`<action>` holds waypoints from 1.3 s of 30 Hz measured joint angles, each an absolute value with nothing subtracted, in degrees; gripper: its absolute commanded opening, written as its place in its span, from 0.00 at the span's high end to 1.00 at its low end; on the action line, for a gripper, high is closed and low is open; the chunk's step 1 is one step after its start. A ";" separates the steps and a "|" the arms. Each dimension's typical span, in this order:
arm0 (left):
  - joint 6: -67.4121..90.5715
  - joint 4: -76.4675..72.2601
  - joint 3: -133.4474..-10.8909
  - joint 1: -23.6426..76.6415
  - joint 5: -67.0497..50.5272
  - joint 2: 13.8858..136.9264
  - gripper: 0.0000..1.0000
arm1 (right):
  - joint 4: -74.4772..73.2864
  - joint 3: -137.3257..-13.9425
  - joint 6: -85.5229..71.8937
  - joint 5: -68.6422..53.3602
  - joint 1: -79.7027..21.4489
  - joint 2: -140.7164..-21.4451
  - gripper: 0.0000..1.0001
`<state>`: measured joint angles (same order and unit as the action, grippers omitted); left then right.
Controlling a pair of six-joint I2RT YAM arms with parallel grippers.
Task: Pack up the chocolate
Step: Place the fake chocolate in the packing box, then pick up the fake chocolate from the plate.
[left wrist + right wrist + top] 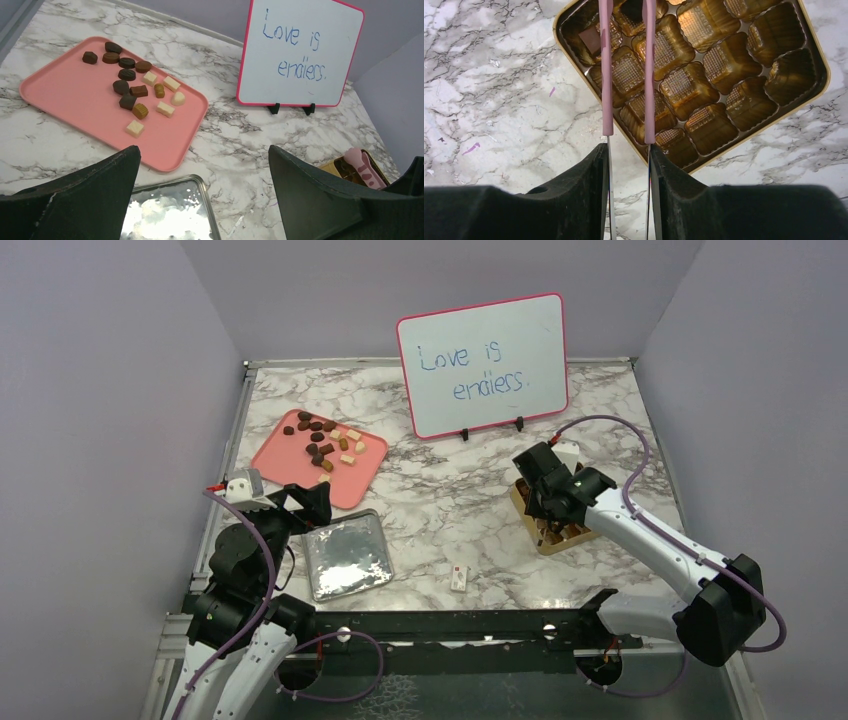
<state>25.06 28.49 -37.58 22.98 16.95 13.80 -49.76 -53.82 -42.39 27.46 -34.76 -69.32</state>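
Several chocolate pieces (322, 440) (132, 90), dark brown, tan and cream, lie on a pink tray (280, 455) (70, 90) at the back left. A gold box (555, 538) (744, 102) with moulded cells sits at the right; one brown piece (591, 40) lies in a corner cell. My right gripper (548, 500) (628, 147) hangs over the box, shut on pink-tipped tongs (606, 75), whose tips stand apart over the cells. My left gripper (300, 502) (202, 150) is open and empty, near the tray's front corner.
A shiny silver lid (345, 555) (165, 210) lies just under my left gripper. A small white tag (459, 578) rests near the table's front. A pink-framed whiteboard (483, 365) (300, 52) stands at the back. Grey walls close in both sides.
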 measured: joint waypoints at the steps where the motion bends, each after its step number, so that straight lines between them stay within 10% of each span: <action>1: 25.06 28.47 -37.58 22.98 16.93 13.80 0.01 | -49.82 -53.84 -42.37 27.51 -34.76 -69.32 0.61; 39: 25.04 28.47 -37.58 22.92 16.97 12.49 0.01 | -34.65 -64.07 -21.52 0.56 -37.98 -75.70 0.66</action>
